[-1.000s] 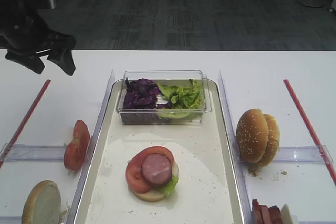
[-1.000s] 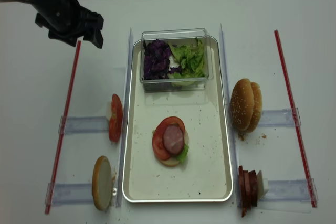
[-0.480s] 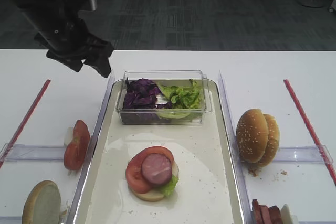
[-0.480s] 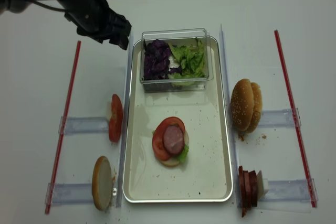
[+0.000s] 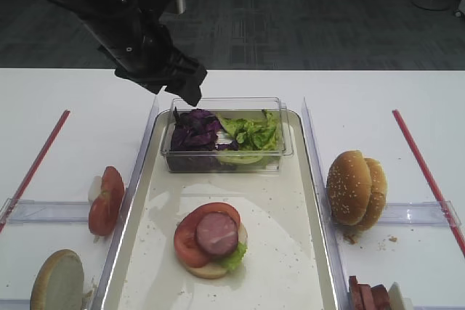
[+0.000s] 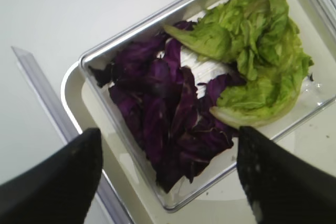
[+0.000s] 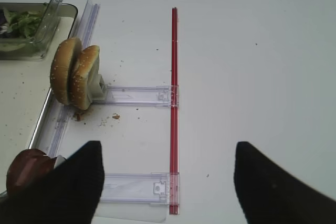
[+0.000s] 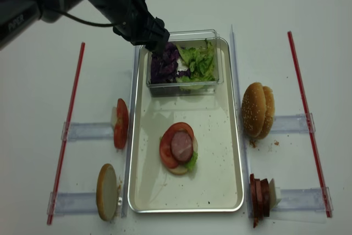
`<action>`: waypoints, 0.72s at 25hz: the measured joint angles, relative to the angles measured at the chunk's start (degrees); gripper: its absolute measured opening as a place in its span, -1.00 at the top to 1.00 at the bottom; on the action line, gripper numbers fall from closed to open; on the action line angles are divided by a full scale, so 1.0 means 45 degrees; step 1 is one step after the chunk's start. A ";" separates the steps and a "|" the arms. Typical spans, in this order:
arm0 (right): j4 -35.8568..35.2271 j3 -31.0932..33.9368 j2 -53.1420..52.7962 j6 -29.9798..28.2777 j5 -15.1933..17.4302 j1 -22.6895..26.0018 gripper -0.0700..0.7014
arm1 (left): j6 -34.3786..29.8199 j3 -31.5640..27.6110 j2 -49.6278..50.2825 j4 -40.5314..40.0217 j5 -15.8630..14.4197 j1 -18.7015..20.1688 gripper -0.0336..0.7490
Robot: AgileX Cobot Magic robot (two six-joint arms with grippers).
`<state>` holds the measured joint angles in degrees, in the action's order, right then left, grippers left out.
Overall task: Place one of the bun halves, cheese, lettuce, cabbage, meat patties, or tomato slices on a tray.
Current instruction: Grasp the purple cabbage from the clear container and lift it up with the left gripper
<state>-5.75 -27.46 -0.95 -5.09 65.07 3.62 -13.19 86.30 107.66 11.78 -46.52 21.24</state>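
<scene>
- At the lower left of the high view, a bun half (image 5: pixel 57 281) stands on edge on the white bench (image 5: pixel 65 143), with upright tomato slices (image 5: pixel 106 200) just above it.
- In the upper left, the left gripper (image 5: pixel 174 78) hangs over the far left corner of the clear plastic box (image 5: pixel 227 136); its jaws are open and hold nothing.
- The left wrist view shows the purple cabbage (image 6: pixel 168 119) directly between the dark fingertips (image 6: pixel 58 182), and the green lettuce (image 6: pixel 257 72) at its right.
- The tray (image 5: pixel 290 252) fills the middle; the box sits at its far end.
- Lower centre on the tray floor lies a stack: bun base, lettuce, tomato, and a meat patty (image 5: pixel 216 234) on top.
- Right of the tray, two sesame bun halves (image 5: pixel 356 188) stand together.
- At the lower right edge are more meat patties (image 8: pixel 260 197).
- The right gripper (image 7: pixel 168 182) hovers over bare bench, jaws wide apart and empty.
</scene>
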 joint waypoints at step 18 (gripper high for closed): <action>0.0000 0.0000 0.0000 0.0044 0.0000 0.0000 -0.59 | -0.0095 0.0000 0.0020 0.0078 0.1048 0.0560 -0.33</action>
<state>-5.75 -27.46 -0.95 -4.89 65.07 3.62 -13.62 86.30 107.75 12.13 -41.81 23.76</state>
